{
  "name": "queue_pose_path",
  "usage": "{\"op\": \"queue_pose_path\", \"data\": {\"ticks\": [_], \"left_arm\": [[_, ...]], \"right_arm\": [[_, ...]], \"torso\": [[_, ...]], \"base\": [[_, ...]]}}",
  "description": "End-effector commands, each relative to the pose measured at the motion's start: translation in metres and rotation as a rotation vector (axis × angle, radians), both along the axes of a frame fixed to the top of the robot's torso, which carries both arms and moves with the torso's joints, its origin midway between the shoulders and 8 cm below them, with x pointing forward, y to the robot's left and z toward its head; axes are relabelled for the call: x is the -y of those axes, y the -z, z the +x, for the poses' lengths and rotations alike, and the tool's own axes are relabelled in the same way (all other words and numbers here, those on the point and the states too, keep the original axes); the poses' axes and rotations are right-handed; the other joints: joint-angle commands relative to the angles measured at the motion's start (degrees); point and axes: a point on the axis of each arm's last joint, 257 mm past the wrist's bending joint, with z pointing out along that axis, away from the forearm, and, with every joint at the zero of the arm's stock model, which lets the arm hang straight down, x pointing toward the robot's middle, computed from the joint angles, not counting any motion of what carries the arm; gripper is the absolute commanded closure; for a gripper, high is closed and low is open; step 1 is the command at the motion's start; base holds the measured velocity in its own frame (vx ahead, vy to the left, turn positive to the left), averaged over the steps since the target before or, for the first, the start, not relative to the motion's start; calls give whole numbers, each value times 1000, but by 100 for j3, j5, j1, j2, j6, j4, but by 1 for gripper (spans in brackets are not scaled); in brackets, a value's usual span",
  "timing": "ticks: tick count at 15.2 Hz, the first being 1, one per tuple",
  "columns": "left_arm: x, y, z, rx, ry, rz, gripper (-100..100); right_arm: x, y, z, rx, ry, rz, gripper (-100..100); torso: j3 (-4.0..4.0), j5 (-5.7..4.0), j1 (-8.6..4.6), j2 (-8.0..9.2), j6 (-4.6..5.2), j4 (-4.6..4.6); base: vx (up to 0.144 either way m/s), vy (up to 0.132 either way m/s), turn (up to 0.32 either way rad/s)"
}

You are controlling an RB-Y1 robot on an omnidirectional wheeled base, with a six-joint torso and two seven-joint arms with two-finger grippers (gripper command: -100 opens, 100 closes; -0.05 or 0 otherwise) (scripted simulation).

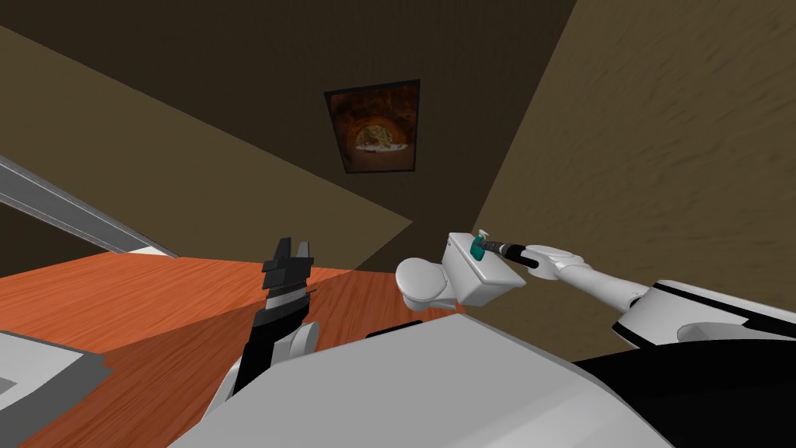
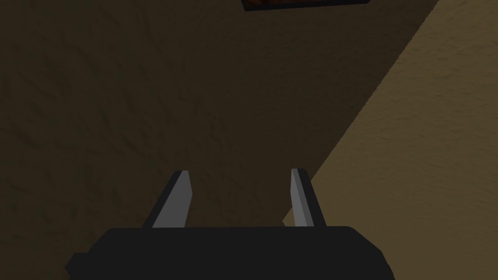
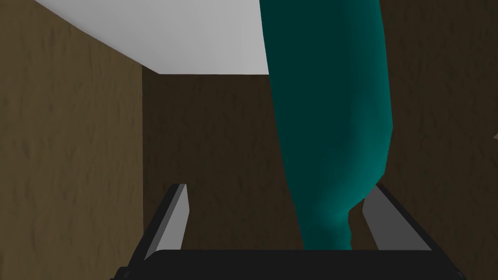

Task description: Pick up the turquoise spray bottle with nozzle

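The turquoise spray bottle (image 1: 475, 250) with a white nozzle stands on the white toilet tank (image 1: 490, 278), right of my chest in the head view. My right gripper (image 1: 487, 250) reaches in from the right and is at the bottle. In the right wrist view the bottle (image 3: 330, 121) stands between the spread fingers of the right gripper (image 3: 279, 214), close to one finger (image 3: 382, 221) and well apart from the other; the gripper is open. The tank's white top (image 3: 170, 34) lies beyond. My left gripper (image 1: 291, 250) (image 2: 240, 194) is raised in front of my chest, open and holding nothing.
The white toilet bowl (image 1: 420, 281) juts out from the tank toward the orange wood floor (image 1: 116, 311). Brown walls meet in a corner just behind the toilet. A framed picture (image 1: 375, 128) hangs on the far wall. A grey edge of furniture (image 1: 39, 373) sits at the lower left.
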Motion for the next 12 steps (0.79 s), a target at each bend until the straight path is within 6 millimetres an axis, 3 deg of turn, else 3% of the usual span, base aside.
{"op": "queue_pose_path", "data": {"ticks": [1, 3, 6, 8, 9, 12], "left_arm": [[0, 0, 0, 0, 0, 0, 0], [0, 0, 0, 0, 0, 0, 0], [0, 0, 0, 0, 0, 0, 0], [0, 0, 0, 0, 0, 0, 0], [0, 0, 0, 0, 0, 0, 0], [0, 0, 0, 0, 0, 0, 0]], "right_arm": [[-5, 6, 4, -25, -29, 11, -100], [0, -8, 12, -1, -28, 13, -100], [20, -8, 1, -9, 19, 2, -100], [16, -9, 4, -8, 11, 4, -100], [17, -9, 3, -8, 14, 3, 100], [17, -9, 4, -9, 12, 3, 100]], "torso": [[0, 0, 0, 0, 0, 0], [3, 2, 18, 6, -3, 1], [1, 4, 11, 2, 0, 1], [0, 0, -4, -1, 0, 0], [-1, -1, -7, -2, 0, 0], [0, -4, -16, -1, 7, 1]], "base": [[-25, 42, -2], [-34, 78, -3], [-9, 28, 0], [0, 0, 0], [0, 0, 0], [0, 1, 4]]}}
